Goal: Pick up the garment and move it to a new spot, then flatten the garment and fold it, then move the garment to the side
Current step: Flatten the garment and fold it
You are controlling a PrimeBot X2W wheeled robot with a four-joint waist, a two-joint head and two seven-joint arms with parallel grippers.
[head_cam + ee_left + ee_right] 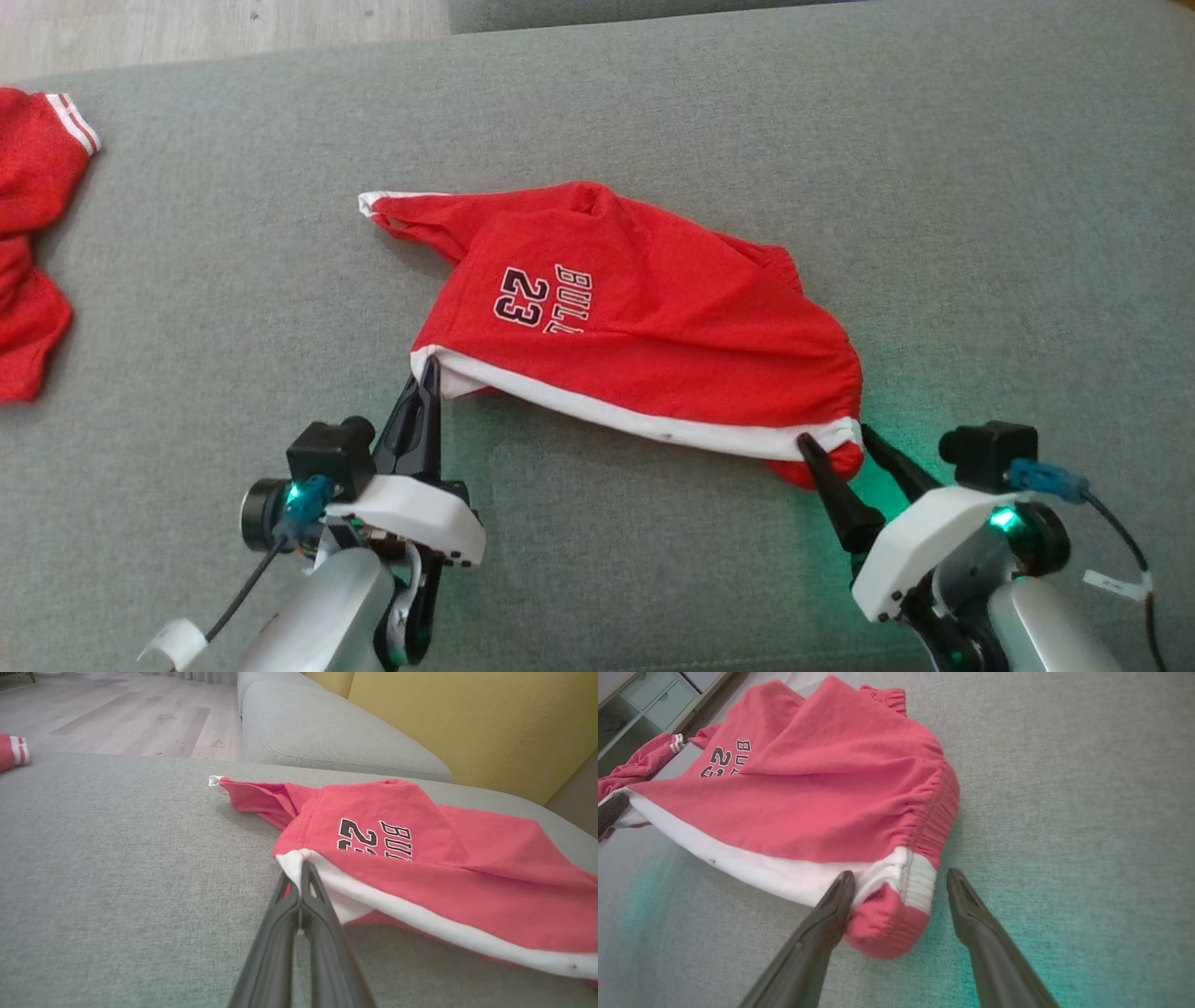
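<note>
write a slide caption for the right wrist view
Open right gripper straddles the white-trimmed corner of the red garment lying on the grey cushion.

Left hand (429, 370) closed; right hand (834, 436) wide

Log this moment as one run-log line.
left end effector: shut on red shorts, hem corner | right end effector: open, straddling waistband corner | red shorts: crumpled on grey cushion, not yet flattened

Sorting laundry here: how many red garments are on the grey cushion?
2. The shorts printed 23 lie in the middle; a second garment lies at the left edge of the head view, partly cut off. Others may be out of frame.
</note>
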